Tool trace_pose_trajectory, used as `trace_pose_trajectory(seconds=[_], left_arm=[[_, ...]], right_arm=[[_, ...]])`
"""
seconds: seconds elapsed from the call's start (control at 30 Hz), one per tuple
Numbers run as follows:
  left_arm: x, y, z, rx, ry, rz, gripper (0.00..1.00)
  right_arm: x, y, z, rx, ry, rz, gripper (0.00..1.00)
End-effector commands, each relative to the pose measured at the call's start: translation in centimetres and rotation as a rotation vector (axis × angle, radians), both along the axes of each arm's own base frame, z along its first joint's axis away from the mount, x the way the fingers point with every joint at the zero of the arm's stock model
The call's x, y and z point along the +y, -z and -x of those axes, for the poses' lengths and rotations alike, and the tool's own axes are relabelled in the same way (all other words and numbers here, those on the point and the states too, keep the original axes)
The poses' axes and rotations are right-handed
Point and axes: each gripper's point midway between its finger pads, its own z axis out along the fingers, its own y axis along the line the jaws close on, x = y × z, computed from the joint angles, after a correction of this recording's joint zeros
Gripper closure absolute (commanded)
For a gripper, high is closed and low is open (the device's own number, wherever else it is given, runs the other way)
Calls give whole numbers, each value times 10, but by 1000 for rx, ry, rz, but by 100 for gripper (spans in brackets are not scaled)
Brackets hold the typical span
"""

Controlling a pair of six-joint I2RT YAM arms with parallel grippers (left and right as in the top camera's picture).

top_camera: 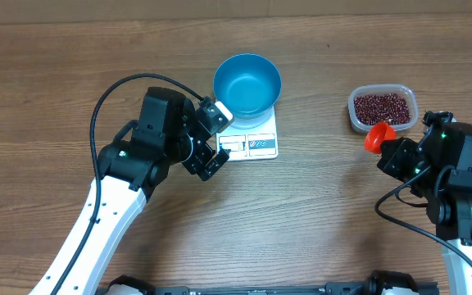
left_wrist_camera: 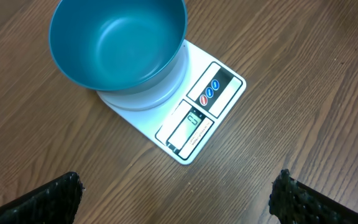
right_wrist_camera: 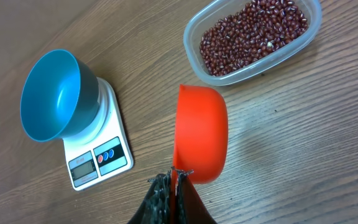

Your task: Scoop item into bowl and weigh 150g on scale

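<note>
The blue bowl [top_camera: 247, 83] stands on the white scale [top_camera: 256, 144] at the table's middle; it looks empty [left_wrist_camera: 117, 43] [right_wrist_camera: 51, 96]. Red-brown beans [top_camera: 383, 106] fill a clear plastic tub [top_camera: 354, 115] at the right, also seen in the right wrist view as beans [right_wrist_camera: 253, 34]. My right gripper [top_camera: 392, 147] is shut on the handle of an orange scoop [right_wrist_camera: 201, 134], held just in front of the tub, scoop [top_camera: 378, 135]. My left gripper [top_camera: 214, 139] hovers open beside the scale's left edge, its fingertips [left_wrist_camera: 55, 196] wide apart over bare wood, holding nothing.
The scale's display and buttons [left_wrist_camera: 207, 106] face the near side. Black cables loop off both arms [top_camera: 113, 94]. Wooden tabletop surrounds everything.
</note>
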Motion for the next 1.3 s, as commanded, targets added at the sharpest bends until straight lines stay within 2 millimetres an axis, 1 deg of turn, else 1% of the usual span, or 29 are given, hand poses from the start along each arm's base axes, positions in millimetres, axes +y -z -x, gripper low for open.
trace_pose_trajectory(seconds=[0.0, 0.1, 1.27], left_arm=[[-2, 4, 1, 12, 4, 0, 0], [-2, 4, 1, 24, -15, 13, 0], [-3, 4, 2, 25, -13, 16, 1]], right_arm=[[-3, -15, -4, -39, 11, 9, 96], [-3, -15, -4, -39, 11, 9, 96], [-3, -15, -3, -39, 11, 9, 96]])
